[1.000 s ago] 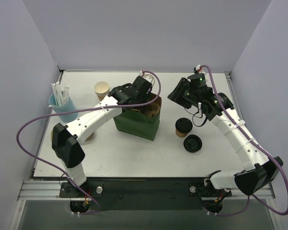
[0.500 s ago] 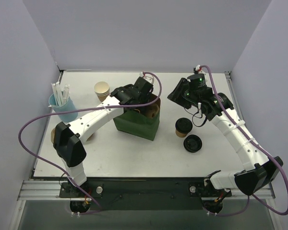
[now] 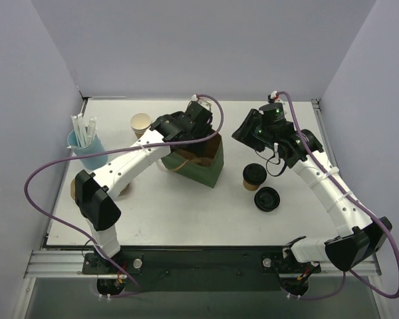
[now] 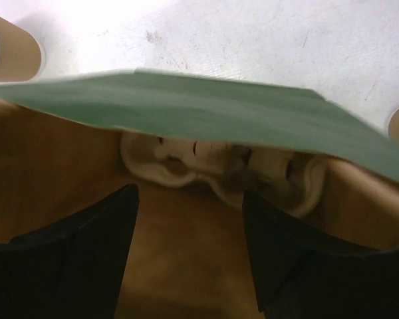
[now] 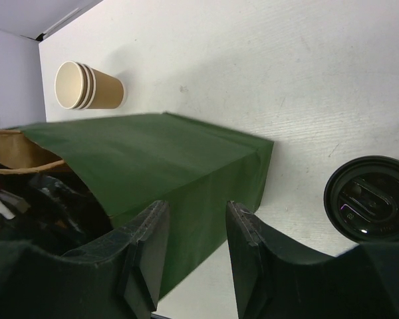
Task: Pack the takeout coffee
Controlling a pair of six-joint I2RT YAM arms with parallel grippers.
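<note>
Near the middle of the white table (image 3: 186, 212) stands a green paper bag (image 3: 201, 166), and the left gripper (image 4: 186, 259) reaches into its open mouth with both fingers (image 4: 73, 259) spread apart and the bag's brown inner wall showing between them. At the bottom of the bag lies a pale moulded pulp cup carrier (image 4: 219, 169). The takeout coffee (image 3: 254, 176) stands upright on the table just to the right of the bag, outside it and free of both grippers. 1 loose black lid (image 3: 267, 199) lies just beside it on the near side. The right gripper (image 5: 196, 259) hangs above the table to the right of the bag, its 2 fingers parted and holding nothing. A stack of tan paper cups (image 3: 141, 123) stands left of the bag, and a blue cup of straws (image 3: 86, 147) stands at the table's left edge.
</note>
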